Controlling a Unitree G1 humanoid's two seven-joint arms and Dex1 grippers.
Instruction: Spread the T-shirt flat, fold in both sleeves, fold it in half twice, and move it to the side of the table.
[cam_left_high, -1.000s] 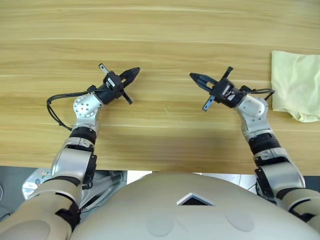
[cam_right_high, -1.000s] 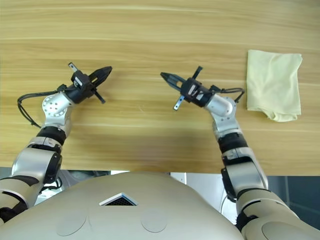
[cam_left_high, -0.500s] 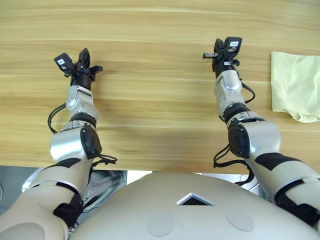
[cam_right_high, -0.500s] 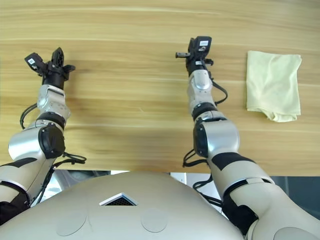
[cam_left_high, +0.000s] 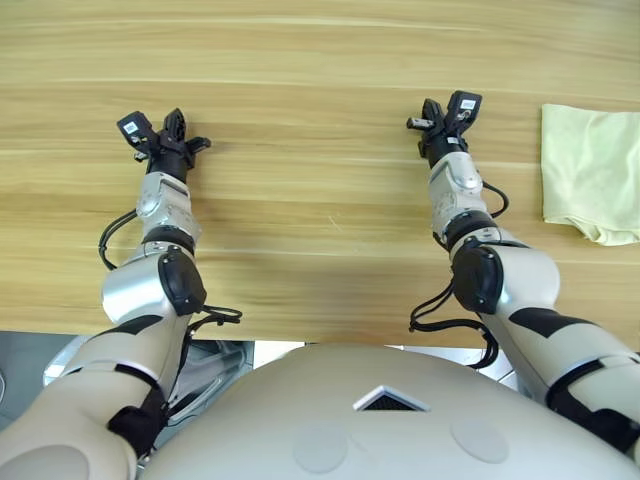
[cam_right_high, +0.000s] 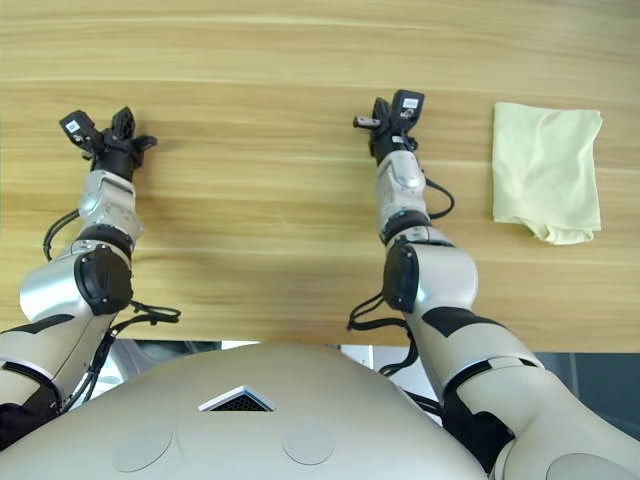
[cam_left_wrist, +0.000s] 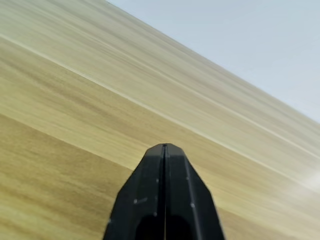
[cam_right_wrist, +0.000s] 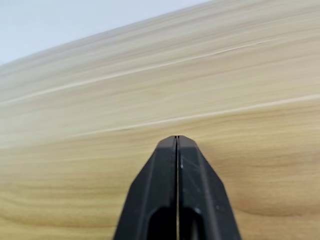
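T-shirt (cam_left_high: 592, 170) lay folded at the frame's right edge, so we judged the task done; our left gripper (cam_left_wrist: 165, 148) and right gripper (cam_right_wrist: 177, 139) were closed, holding nothing.

T-shirt (cam_right_high: 548, 170): pale yellow fabric, folded into compact, roughly rectangular bundle. Laid flat on wooden desk (cam_right_high: 280, 200), at robot's right side, well apart from desk centre. Long axis directed away from robot. Far edge straight. Near edge uneven, with rounded fold protruding at near right corner. Light creases seen across top layer.
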